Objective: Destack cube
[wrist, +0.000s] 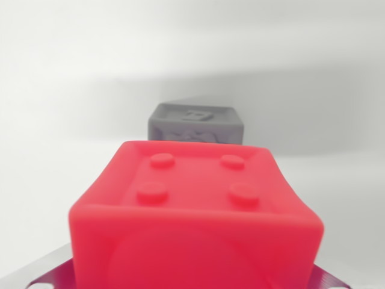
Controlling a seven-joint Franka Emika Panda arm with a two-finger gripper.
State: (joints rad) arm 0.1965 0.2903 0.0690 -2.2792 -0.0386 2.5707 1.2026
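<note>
Nearest the camera, a red cube [195, 217] filled the lower frame, its bottom cut off and its front face blurred. Four round studs sat on its top face. Dark metal corners [328, 280] showed beside it at the bottom edge; whether the jaws clasped the cube could not be told. Behind it, a grey cube [195, 123] with an embossed face rested on the white table [60, 138], its lower part hidden.

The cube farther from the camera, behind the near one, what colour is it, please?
Grey; the far cube shows best, slightly blurred, in the wrist view, behind the red cube.
</note>
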